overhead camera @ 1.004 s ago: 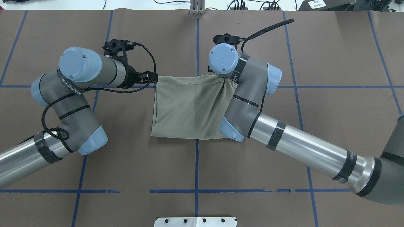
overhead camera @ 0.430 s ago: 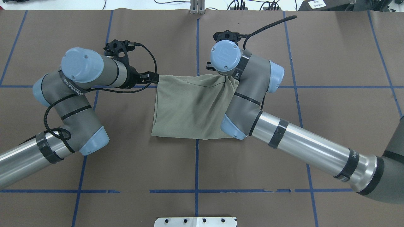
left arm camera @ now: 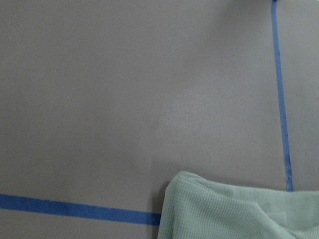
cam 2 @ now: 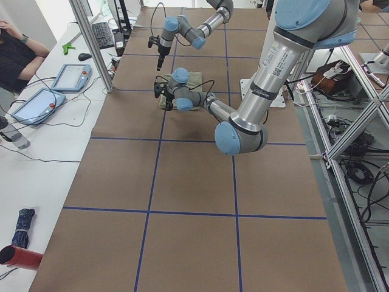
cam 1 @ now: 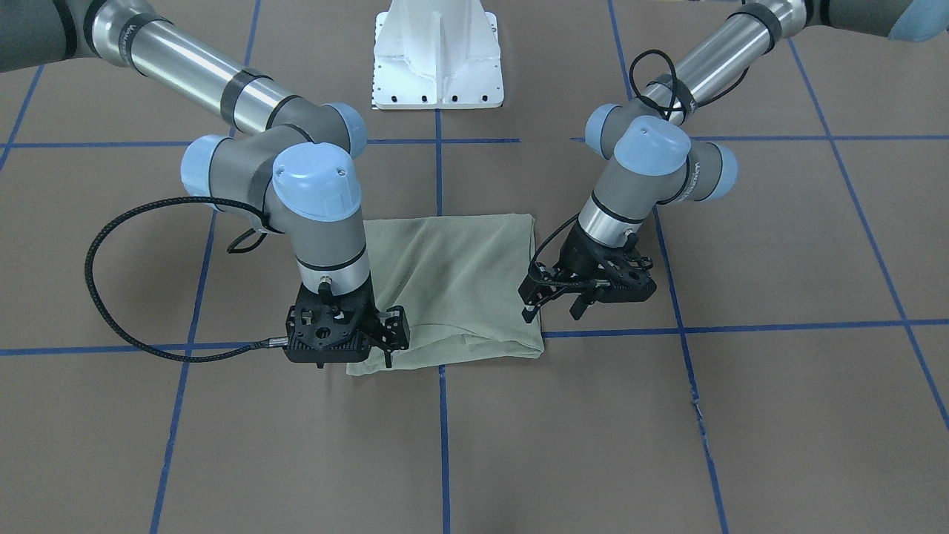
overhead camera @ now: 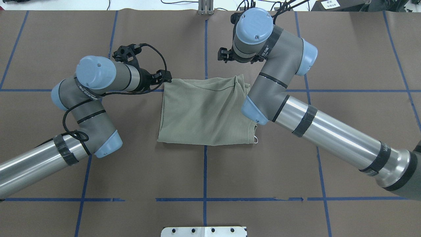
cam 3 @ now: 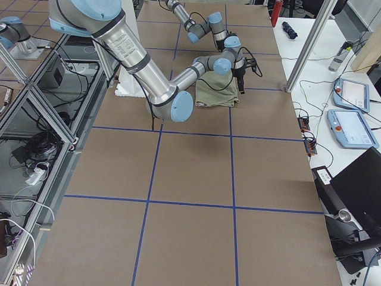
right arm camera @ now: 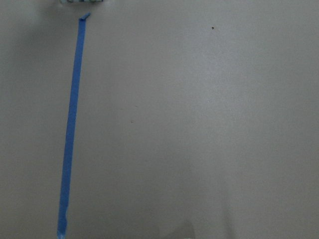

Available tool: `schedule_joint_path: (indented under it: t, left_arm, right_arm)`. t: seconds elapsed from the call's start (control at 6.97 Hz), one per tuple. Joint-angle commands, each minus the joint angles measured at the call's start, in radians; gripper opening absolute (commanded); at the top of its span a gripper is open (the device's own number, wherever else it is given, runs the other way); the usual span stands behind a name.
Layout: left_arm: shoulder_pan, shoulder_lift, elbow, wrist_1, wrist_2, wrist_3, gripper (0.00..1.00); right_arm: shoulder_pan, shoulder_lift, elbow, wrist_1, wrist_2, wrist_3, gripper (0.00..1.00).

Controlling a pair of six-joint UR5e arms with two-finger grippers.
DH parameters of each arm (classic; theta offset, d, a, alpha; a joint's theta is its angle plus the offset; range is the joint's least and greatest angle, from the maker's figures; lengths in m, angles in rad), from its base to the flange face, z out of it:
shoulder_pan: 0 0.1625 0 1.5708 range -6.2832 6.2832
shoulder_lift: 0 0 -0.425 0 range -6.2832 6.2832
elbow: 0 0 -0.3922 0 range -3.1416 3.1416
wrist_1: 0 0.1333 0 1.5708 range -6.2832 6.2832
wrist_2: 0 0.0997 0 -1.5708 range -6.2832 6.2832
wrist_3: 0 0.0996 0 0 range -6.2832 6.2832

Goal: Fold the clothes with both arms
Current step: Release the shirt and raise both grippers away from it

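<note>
A brown counter crossed by blue tape lines filled the views, with a white pedestal at the robot's side of it. Along the opposite edge ran a bench carrying two tablets, and a person sat there. The shirt lay at the middle of the counter, folded into a rough rectangle over a crossing of the tape lines. It lay mostly flat, but its far right corner was gathered into a few creases. A thin white loop peeked out at its near right corner. The left end effector sat low, just beside the shirt's far left corner. Its fingers were spread apart and held nothing. Whether one brushed the cloth was unclear, and the left wrist view showed that corner lying loose on the counter. The right end effector hung well above the counter beyond the creased corner, apart from the shirt, and its wrist view showed only bare counter and one tape line. Its jaws stood wide apart.
</note>
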Motion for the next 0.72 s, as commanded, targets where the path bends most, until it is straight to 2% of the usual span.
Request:
schedule_joint_path:
  t: [0.0,0.14,0.29,0.57]
  left_arm:
    - [0.016,-0.044,0.064,-0.038,0.05,-0.09,0.73]
    - [0.019,-0.041,0.065,-0.04,0.053,-0.089,0.54]
    - [0.029,-0.039,0.067,-0.047,0.053,-0.089,0.5]
    - [0.037,-0.039,0.083,-0.055,0.053,-0.087,0.5]
  right_arm:
    - [0.009,-0.008,0.014,0.0,0.016,-0.012,1.0]
    - [0.009,-0.008,0.014,0.0,0.015,-0.012,1.0]
    - [0.008,-0.016,0.014,0.001,0.013,-0.012,1.0]
    - [0.008,-0.019,0.014,0.003,0.013,-0.012,1.0]
